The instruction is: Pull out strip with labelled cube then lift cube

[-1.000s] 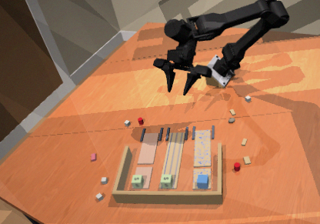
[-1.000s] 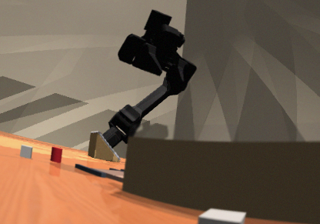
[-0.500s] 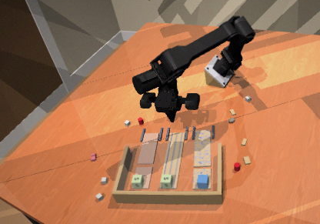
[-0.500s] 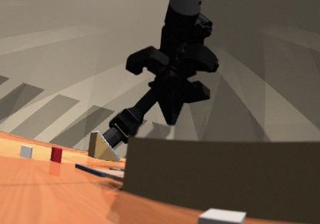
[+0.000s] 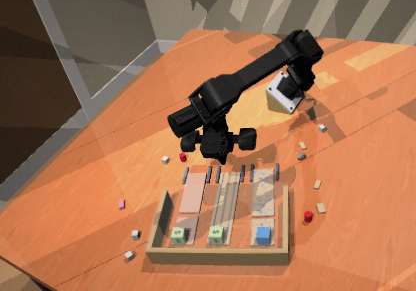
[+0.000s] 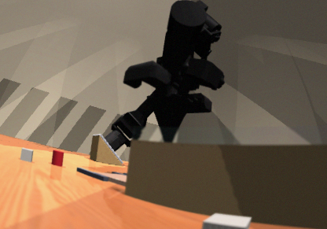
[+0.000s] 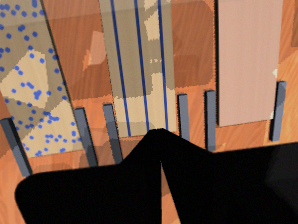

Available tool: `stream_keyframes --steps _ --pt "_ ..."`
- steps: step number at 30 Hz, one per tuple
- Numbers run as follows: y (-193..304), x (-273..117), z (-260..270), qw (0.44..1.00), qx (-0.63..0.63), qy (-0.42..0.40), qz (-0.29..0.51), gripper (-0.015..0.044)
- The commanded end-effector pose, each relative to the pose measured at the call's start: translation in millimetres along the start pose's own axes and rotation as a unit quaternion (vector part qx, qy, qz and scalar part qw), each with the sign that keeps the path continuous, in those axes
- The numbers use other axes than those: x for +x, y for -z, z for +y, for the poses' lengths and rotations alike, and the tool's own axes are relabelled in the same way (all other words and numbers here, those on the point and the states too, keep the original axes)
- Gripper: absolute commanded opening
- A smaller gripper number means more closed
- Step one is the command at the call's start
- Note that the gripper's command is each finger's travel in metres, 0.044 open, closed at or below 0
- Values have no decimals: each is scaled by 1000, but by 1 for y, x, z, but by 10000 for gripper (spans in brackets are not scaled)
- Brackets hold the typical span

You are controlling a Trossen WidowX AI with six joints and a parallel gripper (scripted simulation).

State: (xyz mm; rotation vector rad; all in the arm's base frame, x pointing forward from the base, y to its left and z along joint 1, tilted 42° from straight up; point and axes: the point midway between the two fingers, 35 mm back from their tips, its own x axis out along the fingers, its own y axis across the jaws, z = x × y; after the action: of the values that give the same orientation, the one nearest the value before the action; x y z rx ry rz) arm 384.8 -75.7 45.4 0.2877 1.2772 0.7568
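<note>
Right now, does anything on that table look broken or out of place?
Yes. The plain pink strip is split: a gap separates its long part from the short piece under the left green cube. The dotted strip is broken likewise before the blue cube. Only the striped strip runs whole. Small blocks lie scattered around the tray.

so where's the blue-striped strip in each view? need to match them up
Top: blue-striped strip in the middle lane of the wooden tray, below the gripper.
Exterior: not visible; the tray wall hides it.
Wrist: upper centre, its near end just above the shut fingertips.
Shared landmark: the grey-blue guide posts beside the strip's near end.
</note>
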Motion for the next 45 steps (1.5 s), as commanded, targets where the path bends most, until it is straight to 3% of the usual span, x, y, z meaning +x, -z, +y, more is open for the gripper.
stream_keyframes --steps 1,33,45 --pt "1 9 -1 1000 4 -2 4 0" --pt "1 61 5 1000 4 -4 3 0" --pt "1 62 5 1000 4 -4 3 0"
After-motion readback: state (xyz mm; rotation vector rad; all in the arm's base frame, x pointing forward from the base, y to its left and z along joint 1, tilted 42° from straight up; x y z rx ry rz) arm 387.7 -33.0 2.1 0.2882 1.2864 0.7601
